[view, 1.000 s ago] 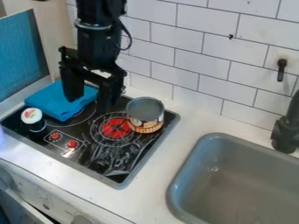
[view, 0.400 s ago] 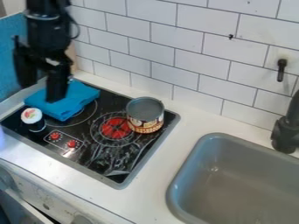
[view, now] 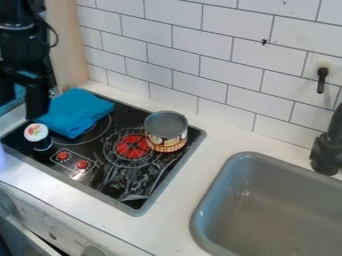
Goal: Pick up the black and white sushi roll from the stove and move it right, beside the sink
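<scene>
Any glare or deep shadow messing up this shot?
Camera view: pale reflections streak the front of the glossy black cooktop; a small glint shows inside the gray sink; the black robot arm looks very dark, hiding much of its detail.

Through my remote camera I see a black cooktop (view: pixel 110 182) with a red burner, set in a white counter (view: pixel 175 202). An open-topped metal can (view: pixel 167 136) with a patterned label stands upright near the cooktop's right edge. To the right is a grey sink (view: pixel 277 220) — a dark faucet (view: pixel 326 152) beside it. Behind rises a white tiled wall (view: pixel 217 62) with a small black fixture (view: pixel 322 80) — mounted above the faucet.
</scene>
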### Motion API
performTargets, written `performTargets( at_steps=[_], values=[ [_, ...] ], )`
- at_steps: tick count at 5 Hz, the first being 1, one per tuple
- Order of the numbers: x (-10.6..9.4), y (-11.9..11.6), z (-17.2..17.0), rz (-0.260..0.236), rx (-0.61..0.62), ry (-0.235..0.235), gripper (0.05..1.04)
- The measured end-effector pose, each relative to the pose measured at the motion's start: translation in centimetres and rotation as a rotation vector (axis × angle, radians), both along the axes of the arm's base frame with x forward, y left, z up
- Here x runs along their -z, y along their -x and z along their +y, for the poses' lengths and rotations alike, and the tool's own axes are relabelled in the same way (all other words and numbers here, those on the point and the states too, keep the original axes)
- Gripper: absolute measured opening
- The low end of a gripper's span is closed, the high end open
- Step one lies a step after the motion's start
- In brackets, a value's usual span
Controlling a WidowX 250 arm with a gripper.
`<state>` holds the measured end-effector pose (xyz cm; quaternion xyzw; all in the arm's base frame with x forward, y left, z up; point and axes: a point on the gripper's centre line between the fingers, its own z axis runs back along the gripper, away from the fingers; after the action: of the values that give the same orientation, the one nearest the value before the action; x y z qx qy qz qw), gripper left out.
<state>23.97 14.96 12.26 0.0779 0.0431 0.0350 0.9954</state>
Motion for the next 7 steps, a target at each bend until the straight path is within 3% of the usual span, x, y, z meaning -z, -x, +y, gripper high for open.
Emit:
performTargets(
  at_steps=[1,3,5,7],
  values=[
    [1.0,0.4,1.1,0.039,-0.019,0.004,1.001],
    [3.8,-1.1,2.6,0.073,0.020,0.072,1.001],
    [5.2,-2.2,2.4,0.062,0.055,0.124,1.001],
    [6.4,-2.3,2.2,0.094,0.040,0.149,1.001]
  ],
)
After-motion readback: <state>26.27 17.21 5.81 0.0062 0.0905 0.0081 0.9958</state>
